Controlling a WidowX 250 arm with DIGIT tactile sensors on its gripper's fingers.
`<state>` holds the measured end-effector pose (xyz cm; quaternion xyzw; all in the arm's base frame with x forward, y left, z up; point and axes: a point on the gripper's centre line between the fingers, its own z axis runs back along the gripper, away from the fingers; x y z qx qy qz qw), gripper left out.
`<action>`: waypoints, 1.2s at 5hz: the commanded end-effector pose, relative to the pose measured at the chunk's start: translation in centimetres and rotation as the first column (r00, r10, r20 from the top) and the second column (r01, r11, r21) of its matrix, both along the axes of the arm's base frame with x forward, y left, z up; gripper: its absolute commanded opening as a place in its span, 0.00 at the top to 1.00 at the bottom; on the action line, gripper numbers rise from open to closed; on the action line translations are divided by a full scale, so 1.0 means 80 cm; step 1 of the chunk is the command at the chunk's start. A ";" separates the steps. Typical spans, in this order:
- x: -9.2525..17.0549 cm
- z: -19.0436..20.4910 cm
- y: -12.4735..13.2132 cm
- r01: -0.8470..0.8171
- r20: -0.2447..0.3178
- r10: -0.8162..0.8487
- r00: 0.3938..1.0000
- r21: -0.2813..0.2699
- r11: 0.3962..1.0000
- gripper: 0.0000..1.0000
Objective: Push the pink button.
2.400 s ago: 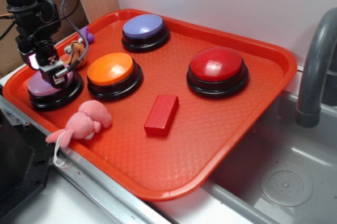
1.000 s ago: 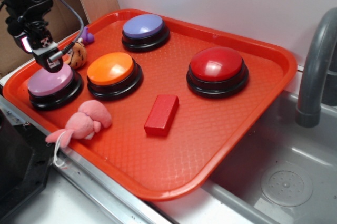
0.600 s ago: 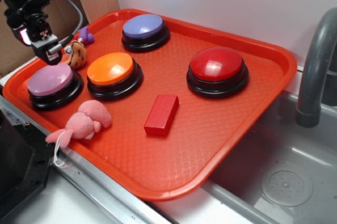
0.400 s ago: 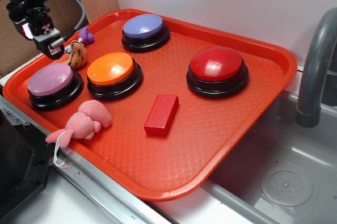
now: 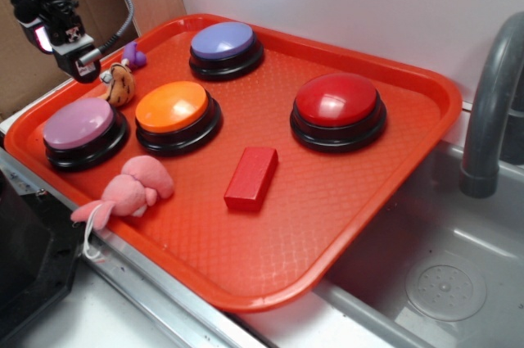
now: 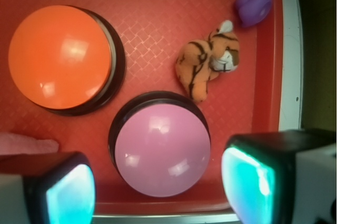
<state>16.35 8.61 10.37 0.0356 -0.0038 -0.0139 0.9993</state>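
The pink button point(image 5: 78, 123), a pale mauve dome on a black base, sits at the near left corner of the red tray point(image 5: 270, 274). My gripper point(image 5: 80, 65) hangs in the air above and behind it, not touching it. In the wrist view the pink button point(image 6: 162, 149) lies below, between the two fingers, and the gripper point(image 6: 158, 198) is open with nothing held. The teal pads point(image 6: 71, 195) stand wide apart.
On the tray are an orange button point(image 5: 170, 107), a blue-purple button point(image 5: 222, 40), a red button point(image 5: 336, 99), a red block point(image 5: 251, 177), a pink plush point(image 5: 131, 191), a small tiger toy point(image 5: 119, 84) and a purple toy point(image 5: 134, 56). A sink point(image 5: 442, 282) and faucet point(image 5: 491, 102) lie to the right.
My gripper has lifted off the pink button and risen up and back toward the far left. The button and the other things have stayed put.
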 end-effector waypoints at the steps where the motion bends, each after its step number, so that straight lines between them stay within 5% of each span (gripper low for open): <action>1: 0.009 0.024 -0.001 -0.001 0.052 -0.001 0.999 0.026 1.000 0.00; 6: 0.009 0.044 -0.010 -0.005 0.053 0.002 0.999 0.046 0.999 0.00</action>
